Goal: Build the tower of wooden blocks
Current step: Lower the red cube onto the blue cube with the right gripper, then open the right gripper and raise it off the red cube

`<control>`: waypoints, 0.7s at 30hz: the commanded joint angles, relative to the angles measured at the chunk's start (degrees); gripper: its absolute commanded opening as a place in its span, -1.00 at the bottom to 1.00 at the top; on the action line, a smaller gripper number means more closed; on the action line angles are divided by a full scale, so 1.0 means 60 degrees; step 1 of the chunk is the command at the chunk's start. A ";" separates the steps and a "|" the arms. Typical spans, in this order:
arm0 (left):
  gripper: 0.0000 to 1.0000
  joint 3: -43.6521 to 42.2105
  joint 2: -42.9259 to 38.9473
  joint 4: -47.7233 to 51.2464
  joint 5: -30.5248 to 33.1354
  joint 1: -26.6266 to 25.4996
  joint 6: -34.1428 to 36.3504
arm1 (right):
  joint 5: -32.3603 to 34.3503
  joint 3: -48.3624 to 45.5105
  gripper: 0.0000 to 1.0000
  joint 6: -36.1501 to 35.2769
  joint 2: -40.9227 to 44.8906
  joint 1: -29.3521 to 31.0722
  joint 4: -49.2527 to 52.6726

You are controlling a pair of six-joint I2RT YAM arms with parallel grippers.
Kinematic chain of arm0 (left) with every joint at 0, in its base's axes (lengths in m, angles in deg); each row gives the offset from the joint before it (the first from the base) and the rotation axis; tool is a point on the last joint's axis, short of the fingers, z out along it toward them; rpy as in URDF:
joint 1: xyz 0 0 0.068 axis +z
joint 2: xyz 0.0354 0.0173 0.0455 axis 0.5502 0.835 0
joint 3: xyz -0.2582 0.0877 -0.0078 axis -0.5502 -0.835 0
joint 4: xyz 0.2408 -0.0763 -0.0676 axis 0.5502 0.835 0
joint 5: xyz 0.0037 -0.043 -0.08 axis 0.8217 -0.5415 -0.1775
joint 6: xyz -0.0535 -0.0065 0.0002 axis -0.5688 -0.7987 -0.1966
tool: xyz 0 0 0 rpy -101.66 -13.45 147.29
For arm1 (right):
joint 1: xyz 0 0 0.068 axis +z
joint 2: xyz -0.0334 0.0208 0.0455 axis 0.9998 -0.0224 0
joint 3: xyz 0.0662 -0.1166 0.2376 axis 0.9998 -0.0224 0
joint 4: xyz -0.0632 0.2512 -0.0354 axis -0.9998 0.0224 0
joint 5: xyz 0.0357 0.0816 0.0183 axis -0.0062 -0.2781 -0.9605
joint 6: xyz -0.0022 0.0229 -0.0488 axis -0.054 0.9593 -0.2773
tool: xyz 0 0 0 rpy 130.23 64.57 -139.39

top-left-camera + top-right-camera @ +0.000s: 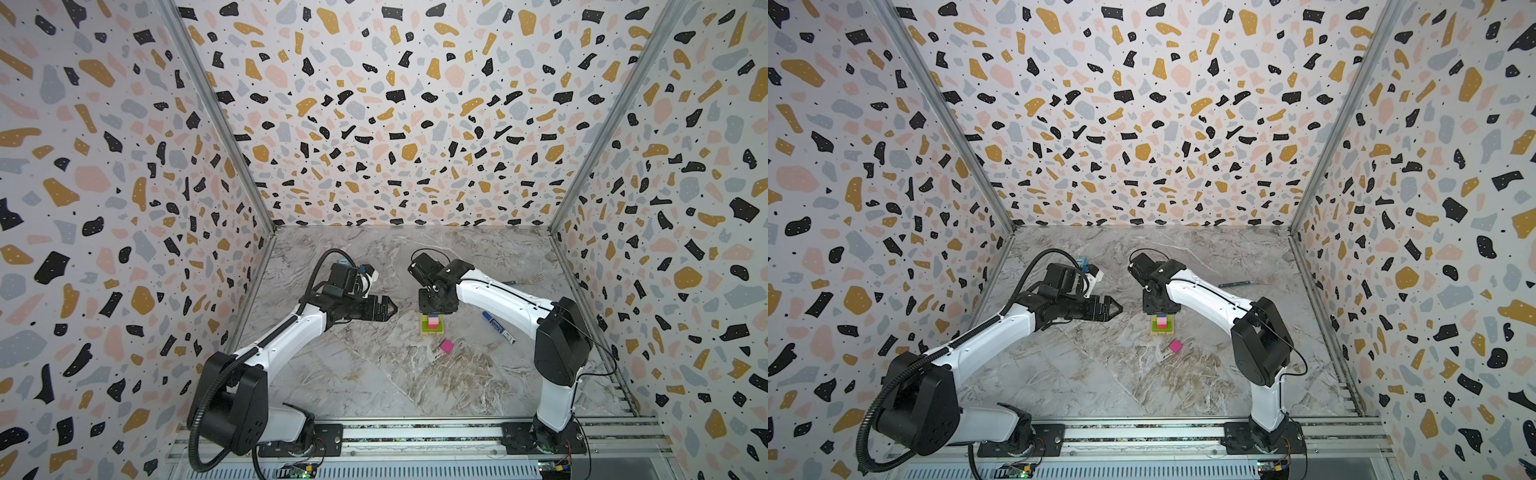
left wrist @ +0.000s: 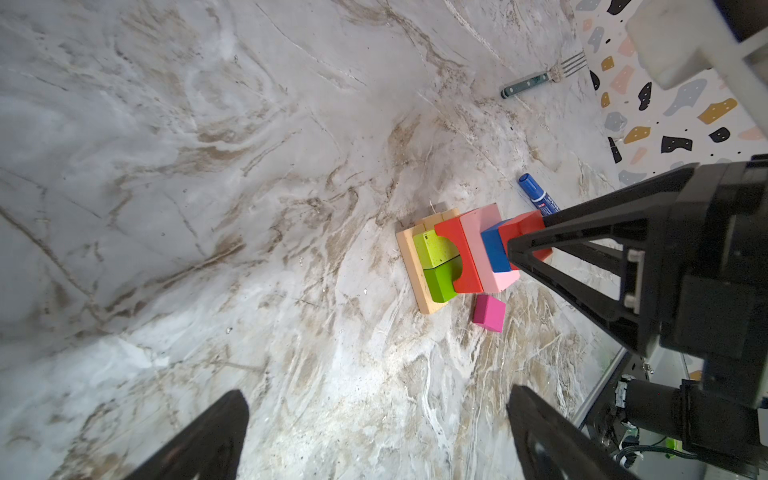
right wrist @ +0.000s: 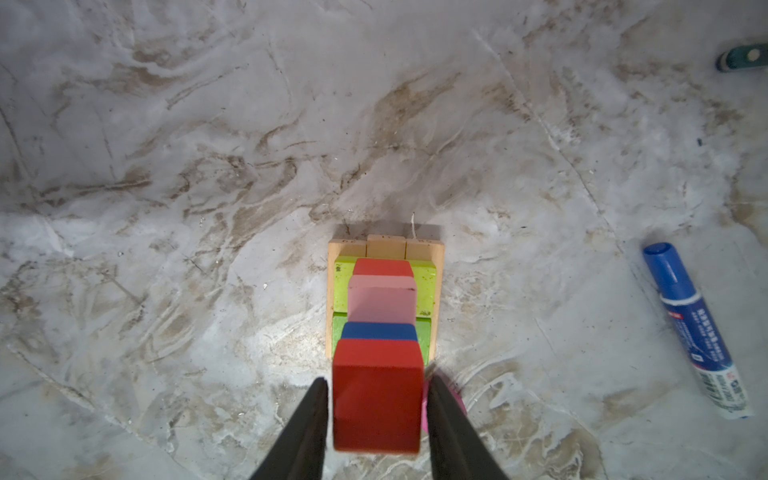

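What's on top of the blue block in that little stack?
A red cube, flanked by the right gripper. It covers the blue block's top, so their contact is hidden.

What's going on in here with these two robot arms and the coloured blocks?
The right gripper is at the top of a wood block tower, jaws either side of a red cube set on the blue block; whether it grips is unclear. The left gripper hangs open and empty nearby. A magenta cube lies on the table beside the tower, not yet stacked.
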 commanded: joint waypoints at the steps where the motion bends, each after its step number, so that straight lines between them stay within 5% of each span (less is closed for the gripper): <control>1: 0.97 -0.0074 -0.0106 -0.0142 -0.0093 0.0042 -0.0013 | -0.0008 -0.0035 0.00 -0.0086 0.0551 -0.0042 0.0094; 11: 0.97 -0.0074 -0.0099 -0.0132 -0.0070 0.0052 -0.0006 | 0.0100 -0.0041 0.20 -0.0328 0.1062 -0.0042 0.0077; 21: 0.97 -0.0059 -0.0062 -0.0110 0.0052 0.0042 0.0029 | -0.0017 -0.1937 0.25 -0.1207 0.3436 -0.0069 -0.0765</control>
